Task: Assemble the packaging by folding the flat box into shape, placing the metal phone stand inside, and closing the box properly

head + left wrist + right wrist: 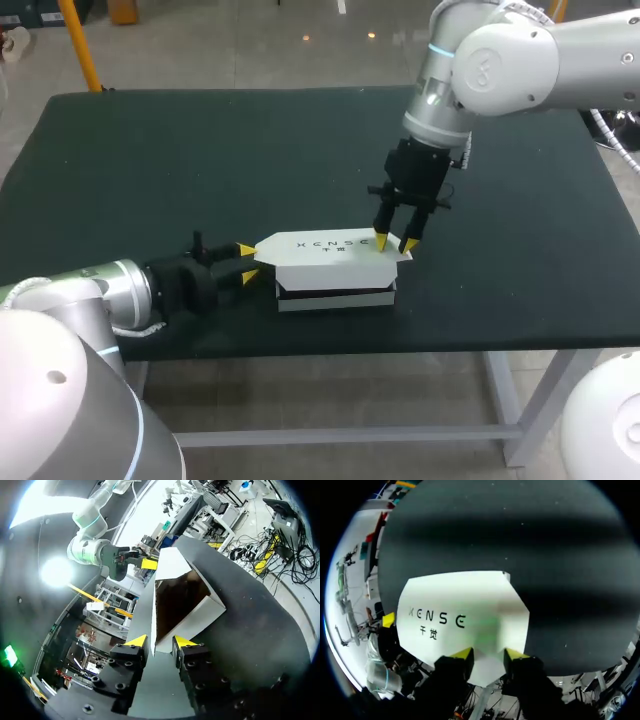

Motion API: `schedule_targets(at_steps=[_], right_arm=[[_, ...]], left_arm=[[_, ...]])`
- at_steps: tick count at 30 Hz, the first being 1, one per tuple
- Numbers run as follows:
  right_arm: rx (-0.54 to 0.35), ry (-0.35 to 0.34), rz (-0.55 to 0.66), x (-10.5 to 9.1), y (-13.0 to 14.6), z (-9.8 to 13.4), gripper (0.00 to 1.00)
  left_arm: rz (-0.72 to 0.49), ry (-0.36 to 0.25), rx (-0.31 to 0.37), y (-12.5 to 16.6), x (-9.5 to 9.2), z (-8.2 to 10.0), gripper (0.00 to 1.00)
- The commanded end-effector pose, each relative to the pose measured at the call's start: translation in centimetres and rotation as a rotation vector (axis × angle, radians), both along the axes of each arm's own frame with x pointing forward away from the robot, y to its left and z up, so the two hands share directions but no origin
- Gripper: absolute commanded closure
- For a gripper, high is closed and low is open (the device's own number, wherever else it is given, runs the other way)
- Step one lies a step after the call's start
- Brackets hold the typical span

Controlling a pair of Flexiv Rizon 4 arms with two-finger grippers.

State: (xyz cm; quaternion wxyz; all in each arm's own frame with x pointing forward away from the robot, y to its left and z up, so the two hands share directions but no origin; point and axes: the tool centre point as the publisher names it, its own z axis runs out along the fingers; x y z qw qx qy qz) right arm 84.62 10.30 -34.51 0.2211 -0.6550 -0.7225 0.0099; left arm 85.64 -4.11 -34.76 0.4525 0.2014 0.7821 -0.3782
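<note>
The white box (335,268) lies near the table's front edge, its printed lid (460,615) resting on top. My left gripper (246,263) sits level at the box's left end. Its fingers (137,641) stand open, with the tip of the end flap (161,645) between them. This end gapes, showing a dark inside (177,600); no phone stand can be seen. My right gripper (395,242) comes straight down on the lid's right end. It is open, its yellow tips (462,654) resting on the lid. It also shows as the right gripper (142,562) past the box's far end.
The dark table (200,160) stretches bare behind and to both sides of the box. Its front edge (330,345) runs close below the box. My left arm (90,295) lies low along that edge at the left.
</note>
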Motion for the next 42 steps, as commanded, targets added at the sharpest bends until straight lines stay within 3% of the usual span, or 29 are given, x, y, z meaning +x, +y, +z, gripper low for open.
schedule_targets(at_steps=[1, 6, 9, 11, 12, 18, 35, 38, 42], right_arm=[[-0.003, -0.005, 0.000, -0.2, 0.2, 0.0, 0.56], [-0.007, -0.008, -0.002, -0.4, 0.3, -0.1, 0.56], [-0.009, -0.010, -0.004, -0.4, 0.3, -0.1, 0.56], [-0.010, -0.011, -0.005, -0.5, 0.3, -0.1, 0.56], [-0.011, -0.011, -0.006, -0.6, 0.4, -0.1, 0.56], [-0.015, -0.015, -0.011, -0.7, 0.4, -0.1, 0.55], [-0.013, -0.017, -0.021, -0.9, 0.3, -0.4, 0.56], [-0.013, -0.019, -0.023, -1.0, 0.1, -0.5, 0.56], [-0.013, -0.020, -0.028, -0.9, 0.0, -0.6, 0.57]], left_arm=[[-0.035, 0.066, 0.014, 1.9, -0.9, 1.6, 0.67], [-0.030, 0.198, 0.065, 2.8, -0.3, 2.0, 0.48], [-0.023, 0.300, 0.084, 3.3, 0.3, 2.2, 0.50], [-0.006, 0.345, 0.103, 3.5, 0.8, 2.3, 0.09], [0.000, 0.365, 0.098, 3.6, 1.1, 2.4, 0.00], [0.060, 0.458, 0.093, 4.1, 2.6, 2.7, 0.00], [0.030, 0.462, 0.078, 4.0, 2.4, 3.0, 0.00], [0.070, 0.527, 0.041, 3.8, 2.4, 4.2, 0.00], [0.210, 0.712, 0.031, 3.1, 3.0, 6.0, 0.00]])
